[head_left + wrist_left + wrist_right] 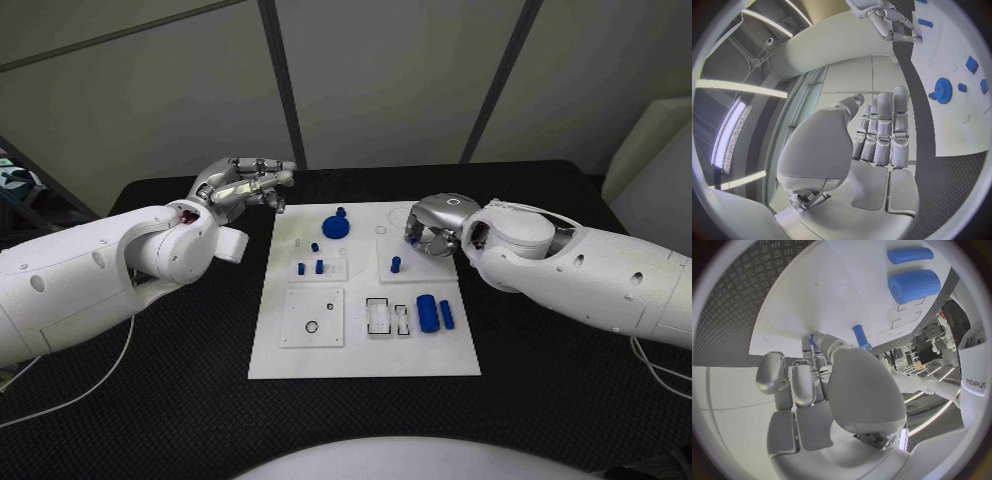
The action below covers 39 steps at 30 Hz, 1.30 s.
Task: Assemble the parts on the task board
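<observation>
You have a black table (173,400) with a ribbed, diamond-patterned mat in front of you, and pale grey wall panels (389,70) divided by dark upright strips close the room behind it. The white rectangular task board (433,360) lies in the middle of the table, its long side running away from the robot.

On the board you can see a blue gear-shaped part (336,225) at the far end, small blue pegs (310,267) standing upright in a narrow oblong plate, another upright blue peg (395,264) to their right, and a thick blue cylinder (427,308) lying beside a thinner blue rod (447,314) near the board's right edge.

Your silver left hand (248,182) hangs over the table just off the board's far left corner, fingers straight, close together and holding nothing. Your silver right hand (437,226) sits over the board's far right part, fingers curled downward near the single peg; you cannot tell whether it grips anything.
</observation>
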{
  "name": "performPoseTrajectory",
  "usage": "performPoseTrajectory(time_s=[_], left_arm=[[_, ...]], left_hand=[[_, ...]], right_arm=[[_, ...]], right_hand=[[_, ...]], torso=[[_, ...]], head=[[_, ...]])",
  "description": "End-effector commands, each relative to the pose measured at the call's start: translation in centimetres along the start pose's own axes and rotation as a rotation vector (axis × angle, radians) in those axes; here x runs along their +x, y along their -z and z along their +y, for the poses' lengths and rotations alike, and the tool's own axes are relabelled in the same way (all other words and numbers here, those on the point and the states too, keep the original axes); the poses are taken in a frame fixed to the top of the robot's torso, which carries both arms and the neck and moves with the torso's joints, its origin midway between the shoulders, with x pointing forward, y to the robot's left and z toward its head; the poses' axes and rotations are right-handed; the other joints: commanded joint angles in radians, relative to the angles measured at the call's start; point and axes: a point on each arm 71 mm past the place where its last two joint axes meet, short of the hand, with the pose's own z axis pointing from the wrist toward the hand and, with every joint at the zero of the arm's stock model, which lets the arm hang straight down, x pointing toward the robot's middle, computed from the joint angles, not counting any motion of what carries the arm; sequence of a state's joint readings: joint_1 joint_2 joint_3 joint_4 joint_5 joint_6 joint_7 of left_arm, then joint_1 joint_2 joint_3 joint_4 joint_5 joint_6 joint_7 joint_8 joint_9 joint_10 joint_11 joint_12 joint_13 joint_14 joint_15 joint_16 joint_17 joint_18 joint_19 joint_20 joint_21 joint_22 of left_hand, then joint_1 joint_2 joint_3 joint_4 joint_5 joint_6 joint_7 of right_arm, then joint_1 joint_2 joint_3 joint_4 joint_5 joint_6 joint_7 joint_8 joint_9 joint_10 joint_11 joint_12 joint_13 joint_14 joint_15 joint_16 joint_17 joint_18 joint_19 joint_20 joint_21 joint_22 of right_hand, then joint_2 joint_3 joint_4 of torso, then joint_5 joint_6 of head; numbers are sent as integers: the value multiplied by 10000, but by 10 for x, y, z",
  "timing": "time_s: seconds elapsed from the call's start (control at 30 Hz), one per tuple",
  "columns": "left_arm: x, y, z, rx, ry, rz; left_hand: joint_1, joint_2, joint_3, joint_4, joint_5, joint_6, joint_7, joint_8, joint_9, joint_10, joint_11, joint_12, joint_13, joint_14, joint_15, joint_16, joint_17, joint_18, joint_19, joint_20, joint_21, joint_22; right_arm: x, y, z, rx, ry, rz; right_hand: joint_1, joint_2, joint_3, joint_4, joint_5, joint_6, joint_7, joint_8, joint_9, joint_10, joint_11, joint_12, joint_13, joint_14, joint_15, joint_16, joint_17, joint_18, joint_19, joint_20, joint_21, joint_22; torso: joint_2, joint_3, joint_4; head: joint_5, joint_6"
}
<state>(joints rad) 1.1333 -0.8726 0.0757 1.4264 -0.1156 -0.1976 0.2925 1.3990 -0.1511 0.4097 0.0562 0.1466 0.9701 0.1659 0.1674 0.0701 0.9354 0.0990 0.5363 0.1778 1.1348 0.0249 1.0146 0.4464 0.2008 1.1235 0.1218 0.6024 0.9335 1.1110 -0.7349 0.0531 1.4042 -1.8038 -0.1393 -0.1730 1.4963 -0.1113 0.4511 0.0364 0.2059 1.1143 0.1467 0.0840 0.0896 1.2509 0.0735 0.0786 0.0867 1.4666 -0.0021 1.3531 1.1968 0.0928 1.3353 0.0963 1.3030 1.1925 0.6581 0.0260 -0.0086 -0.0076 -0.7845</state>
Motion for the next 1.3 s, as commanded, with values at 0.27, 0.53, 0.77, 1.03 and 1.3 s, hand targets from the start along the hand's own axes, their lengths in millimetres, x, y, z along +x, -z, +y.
performPoseTrajectory(time_s=[0.27, 0.53, 0.77, 1.03, 1.3], left_arm=[[0, -1, 1, -25, 50, 3], [0, -1, 1, -37, 66, 33], [2, -1, 2, -38, 84, 71], [5, -3, 3, -44, 118, 156], [13, -7, 4, -44, 180, 305]], left_hand=[[34, 56, -59, 7, -34, -51, 46, 59, -20, -49, 36, 41, -16, -49, -8, -55, -25, -170, 52, 11, -42, -16], [46, 64, -64, 2, -31, -66, 53, 55, -22, -65, 42, 39, -23, -54, -5, -57, -33, -171, 57, 11, -48, -23], [46, 64, -64, 2, -31, -66, 53, 55, -22, -65, 42, 39, -23, -54, -5, -57, -33, -171, 57, 11, -48, -23], [64, 78, -68, -5, -27, -80, 58, 53, -24, -84, 48, 36, -32, -59, 0, -59, -42, -172, 64, 12, -55, -31], [64, 78, -68, -5, -27, -80, 58, 53, -24, -84, 48, 36, -32, -59, 0, -59, -42, -172, 64, 12, -55, -31]], right_arm=[[-12, 13, 5, -73, -40, -1019], [-23, 24, 24, -591, -245, -1588], [-32, 32, 52, -1375, -523, -1986], [-40, 34, 89, -2344, -1106, -2109], [-30, 24, 114, -2967, -1759, -1530]], right_hand=[[-38, 74, 56, -48, 34, 82, 22, 43, 12, 140, -8, 42, 20, 442, -73, 64, 38, -92, 92, -9, 114, 79], [-41, 67, 71, -68, 30, 78, 21, 37, 11, 139, -8, 35, 22, 446, -72, 80, 58, -96, 101, -9, 136, 107], [-45, 61, 89, -88, 29, 75, 22, 30, 10, 139, -7, 27, 25, 448, -72, 90, 68, -97, 99, -8, 145, 117], [-50, 62, 134, -125, 43, 71, 27, 17, 7, 137, -2, 12, 29, 447, -70, 99, 68, -100, 99, -7, 168, 144], [-93, 67, 162, -135, 31, 53, 43, -4, 1, 119, 12, -11, 31, 445, -61, 102, 58, -97, 82, -1, 172, 143]], torso=[[-1, -13, -6], [4, 1, 4], [-6, -14, -5], [-13, -36, 9], [-9, -42, 28]], head=[[-33, 23], [12, 60], [128, 64], [472, 33], [820, -63]])
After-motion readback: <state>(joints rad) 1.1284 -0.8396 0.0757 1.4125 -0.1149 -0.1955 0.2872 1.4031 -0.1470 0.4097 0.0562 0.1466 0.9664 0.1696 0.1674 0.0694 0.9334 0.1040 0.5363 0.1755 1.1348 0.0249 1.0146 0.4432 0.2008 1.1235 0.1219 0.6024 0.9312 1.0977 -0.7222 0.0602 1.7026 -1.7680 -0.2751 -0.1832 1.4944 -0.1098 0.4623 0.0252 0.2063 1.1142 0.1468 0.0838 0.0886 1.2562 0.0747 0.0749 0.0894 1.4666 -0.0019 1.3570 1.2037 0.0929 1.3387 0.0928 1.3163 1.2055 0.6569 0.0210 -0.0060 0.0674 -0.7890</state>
